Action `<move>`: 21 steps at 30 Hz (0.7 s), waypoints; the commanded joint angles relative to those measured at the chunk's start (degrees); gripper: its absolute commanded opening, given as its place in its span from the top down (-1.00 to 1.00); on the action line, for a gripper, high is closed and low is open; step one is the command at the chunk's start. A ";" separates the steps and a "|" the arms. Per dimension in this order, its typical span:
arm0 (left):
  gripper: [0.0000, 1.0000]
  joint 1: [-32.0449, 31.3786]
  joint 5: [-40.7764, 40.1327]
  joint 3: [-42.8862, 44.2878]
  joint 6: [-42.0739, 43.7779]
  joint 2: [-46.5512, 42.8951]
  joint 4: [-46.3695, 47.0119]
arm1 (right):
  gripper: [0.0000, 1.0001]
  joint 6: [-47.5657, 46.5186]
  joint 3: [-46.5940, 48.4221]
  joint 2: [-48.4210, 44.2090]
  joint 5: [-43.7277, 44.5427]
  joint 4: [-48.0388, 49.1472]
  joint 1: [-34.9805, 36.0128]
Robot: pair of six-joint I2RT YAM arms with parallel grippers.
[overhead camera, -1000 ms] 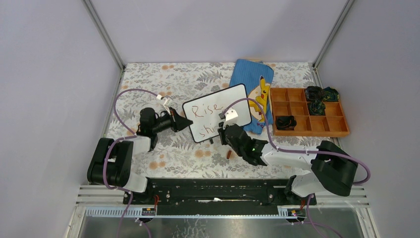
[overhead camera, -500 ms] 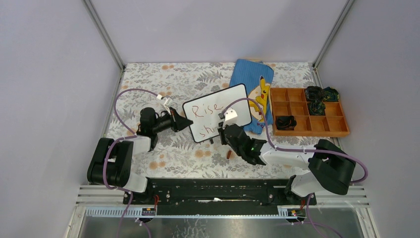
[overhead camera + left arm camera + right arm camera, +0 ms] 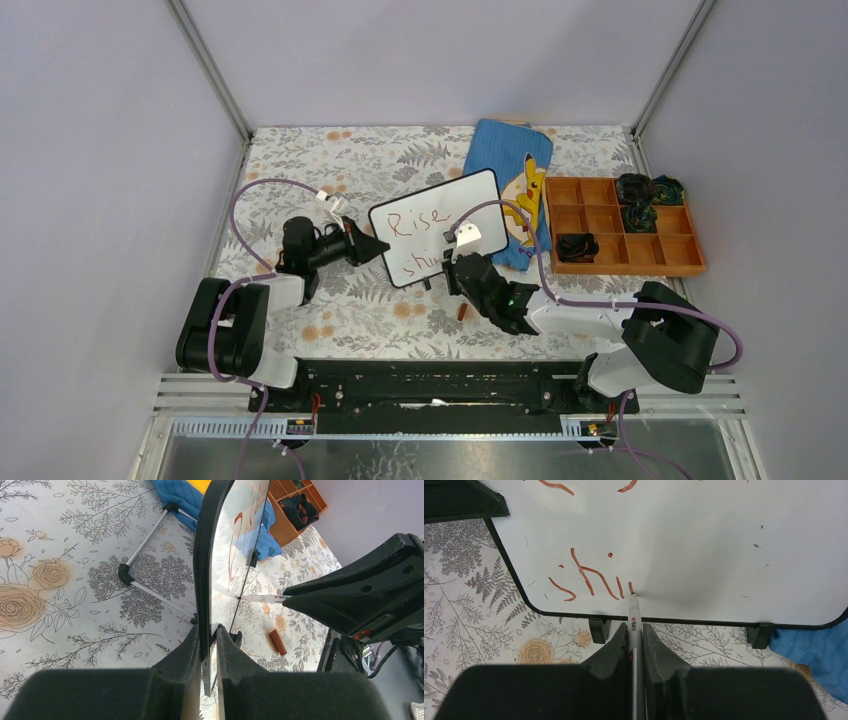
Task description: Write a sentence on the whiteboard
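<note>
The right gripper [image 3: 634, 630], at bottom centre of the right wrist view, has its jaws closed on the marker [image 3: 633, 614]. The tip touches the whiteboard [image 3: 704, 535] at the end of the red strokes "shi".

The left gripper [image 3: 209, 632] has its jaws clamped on the board's black frame edge, steadying it on its feet.

In the top view the whiteboard [image 3: 425, 225] stands mid-frame, its right edge overlapping the blue pouch [image 3: 505, 150].

Over the last second almost nothing changed: the right arm shifted slightly and both grips held. Judgement: the second word is in progress and the sentence is incomplete.
</note>
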 commanded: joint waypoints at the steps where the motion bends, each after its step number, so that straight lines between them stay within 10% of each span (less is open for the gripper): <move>1: 1.00 -1.50 -2.28 -0.52 3.70 1.04 -6.91 | 1.00 0.17 1.04 -0.96 0.67 0.61 -0.55; 21: 1.00 -1.60 -2.26 -0.48 3.88 0.95 -7.12 | 1.00 -2.16 6.37 1.51 1.79 -0.12 -0.94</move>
